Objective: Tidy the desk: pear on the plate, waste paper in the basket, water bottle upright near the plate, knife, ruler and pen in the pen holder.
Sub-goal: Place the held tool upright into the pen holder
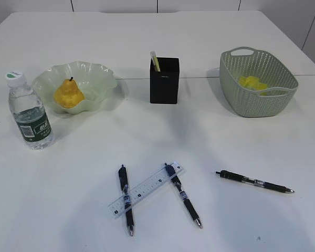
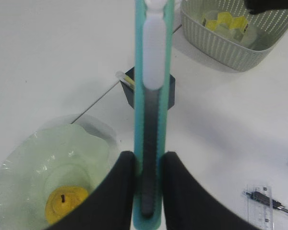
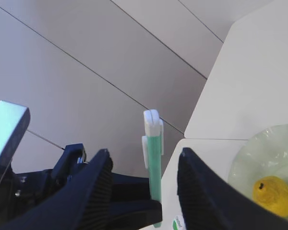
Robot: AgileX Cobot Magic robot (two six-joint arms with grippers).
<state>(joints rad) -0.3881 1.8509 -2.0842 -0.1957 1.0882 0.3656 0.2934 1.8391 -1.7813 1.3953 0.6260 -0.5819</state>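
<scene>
In the left wrist view my left gripper (image 2: pixel 149 160) is shut on the knife (image 2: pixel 151 96), a teal cutter with a white tip, held in the air over the black pen holder (image 2: pixel 129 91). My right gripper (image 3: pixel 144 167) stands open and empty, with the knife (image 3: pixel 155 158) beyond it. The pear (image 1: pixel 68 94) lies on the wavy green plate (image 1: pixel 102 73). The water bottle (image 1: pixel 31 115) stands upright left of the plate. Yellow waste paper (image 1: pixel 253 83) lies in the basket (image 1: pixel 262 105). The clear ruler (image 1: pixel 147 189) lies slantwise across two pens (image 1: pixel 126 199) (image 1: pixel 184 195). Neither arm shows in the exterior view.
A third pen (image 1: pixel 254 181) lies alone at the front right of the desk (image 1: pixel 84 178). A pale stick-like thing (image 1: pixel 155 60) stands in the pen holder (image 1: pixel 164 84). A seam between two tabletops runs behind the plate and basket.
</scene>
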